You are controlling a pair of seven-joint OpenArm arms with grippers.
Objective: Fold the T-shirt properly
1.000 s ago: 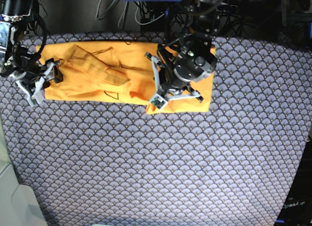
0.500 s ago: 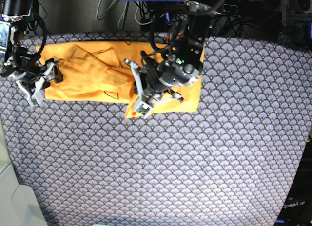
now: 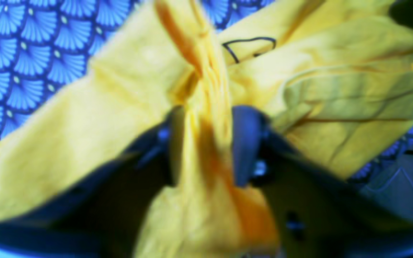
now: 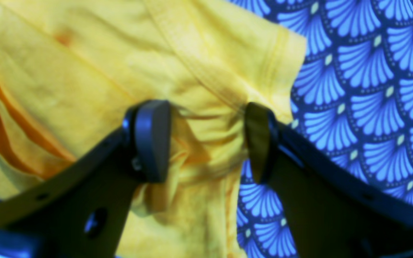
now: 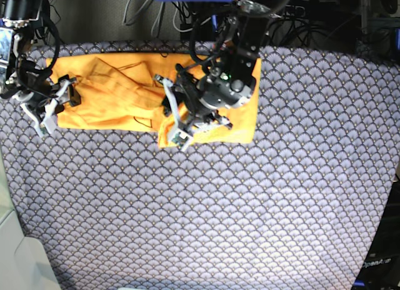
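The T-shirt (image 5: 119, 93) is spread along the far edge of the desk, on the blue-grey scallop-patterned cloth (image 5: 206, 209) that covers the desk. It is laid as a wide orange band, with loose folds heaped on its middle part and thin dark scribbled lines (image 3: 248, 46) seen on one layer.

The left gripper (image 5: 178, 124) is placed over the right-hand part of the shirt in the base view, and the arm behind it hides much of the fabric there. In the left wrist view a raised ridge of yellow fabric (image 3: 206, 118) is seen running between the two jaws, which are set apart on either side of it. The view is blurred, and whether the ridge is pinched or merely straddled cannot be told; a gap seems to be left beside the fabric, so the jaws are taken as released or nearly so.

The right gripper (image 5: 53, 105) is held at the other end of the shirt, at the left edge of the base view. In the right wrist view its jaws are spread wide, with the sleeve corner (image 4: 264, 61) and its stitched hem lying between and beyond them. Bunched fabric (image 4: 206, 143) is seen between the jaws and is touched by at least one of them, but it is not squeezed flat; the jaws are shown released rather than clenched. The patterned cloth is seen just beside the sleeve.
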